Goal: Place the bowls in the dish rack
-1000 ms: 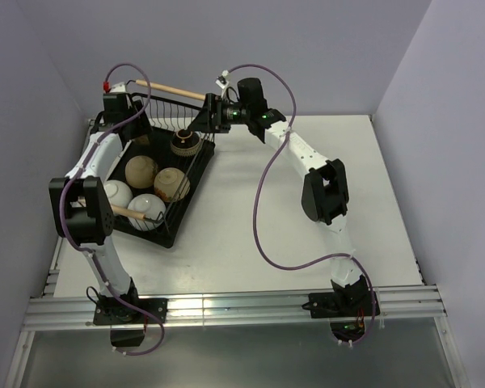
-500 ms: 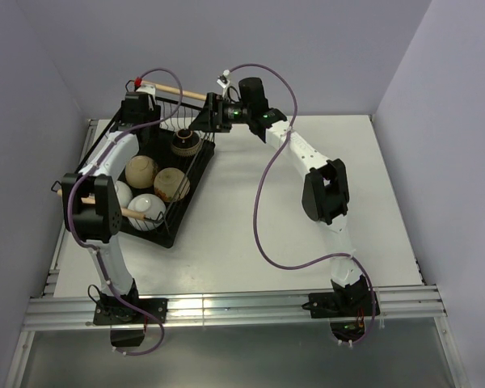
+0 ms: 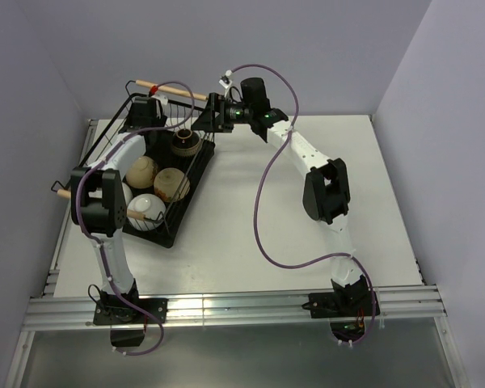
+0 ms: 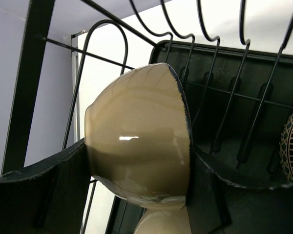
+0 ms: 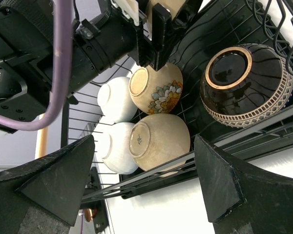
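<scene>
This looks like the last placement. The left gripper (image 4: pixel 139 163) is clamped on a tan bowl (image 4: pixel 136 117), held on edge at the far end of the dish rack (image 3: pixel 168 236), where five other bowls (image 3: pixel 171 184) already lie. The right gripper (image 5: pixel 144 146) hangs wide and empty over the rack's far right rim. Next, I judge, the bowl must be seated between the wires (image 4: pixel 210 73) before release.

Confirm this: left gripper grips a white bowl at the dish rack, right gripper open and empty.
Wrong on colour: the left wrist view shows the bowl in the left gripper is tan, not white. It is at the dish rack, and the right gripper is open and empty.
</scene>
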Available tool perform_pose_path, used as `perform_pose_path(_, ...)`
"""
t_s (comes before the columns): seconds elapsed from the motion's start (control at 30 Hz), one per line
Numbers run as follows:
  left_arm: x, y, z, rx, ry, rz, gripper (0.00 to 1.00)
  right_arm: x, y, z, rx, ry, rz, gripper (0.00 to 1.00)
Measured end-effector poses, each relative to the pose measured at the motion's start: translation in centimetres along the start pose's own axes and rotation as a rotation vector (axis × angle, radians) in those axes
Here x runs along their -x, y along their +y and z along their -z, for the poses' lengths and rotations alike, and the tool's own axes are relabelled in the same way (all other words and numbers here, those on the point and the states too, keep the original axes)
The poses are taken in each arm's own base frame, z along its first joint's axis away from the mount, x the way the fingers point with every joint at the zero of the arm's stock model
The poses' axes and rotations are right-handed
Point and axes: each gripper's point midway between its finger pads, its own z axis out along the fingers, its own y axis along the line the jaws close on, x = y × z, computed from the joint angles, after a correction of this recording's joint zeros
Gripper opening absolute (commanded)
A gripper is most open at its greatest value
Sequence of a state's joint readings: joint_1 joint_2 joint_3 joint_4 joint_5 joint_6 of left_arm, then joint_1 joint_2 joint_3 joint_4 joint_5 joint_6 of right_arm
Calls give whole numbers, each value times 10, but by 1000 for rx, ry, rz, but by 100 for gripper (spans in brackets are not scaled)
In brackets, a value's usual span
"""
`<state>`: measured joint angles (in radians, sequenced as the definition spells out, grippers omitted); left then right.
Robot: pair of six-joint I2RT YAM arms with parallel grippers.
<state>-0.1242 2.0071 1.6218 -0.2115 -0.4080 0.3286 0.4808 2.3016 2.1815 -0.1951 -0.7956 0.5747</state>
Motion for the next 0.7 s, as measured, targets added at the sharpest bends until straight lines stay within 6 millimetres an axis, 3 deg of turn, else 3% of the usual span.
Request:
perform_pose_path(0.13, 3, -2, -3, -6, 6, -31, 18, 0, -1, 1, 0, 1, -2, 89)
perform_pose_path(0.17, 3, -3, -4, -8, 8, -33, 34, 0, -1, 1, 0, 1, -2, 89)
perform_pose_path(0.23, 3, -4, -5, -13, 14, -36, 49, 0, -1, 1, 0, 2, -2, 89)
perform_pose_path(0.33, 3, -5, -5, -22, 17, -41, 88, -1, -2, 1, 0, 2, 2, 89)
perform_pose_path(0.47, 4, -9, -4, -44, 20, -42, 98, 0, -2, 1, 2, 3, 4, 89)
perform_pose_path(0.7, -2, -24, -4, -102, 41, -56, 99, 1, -3, 3, 2, 2, 4, 89)
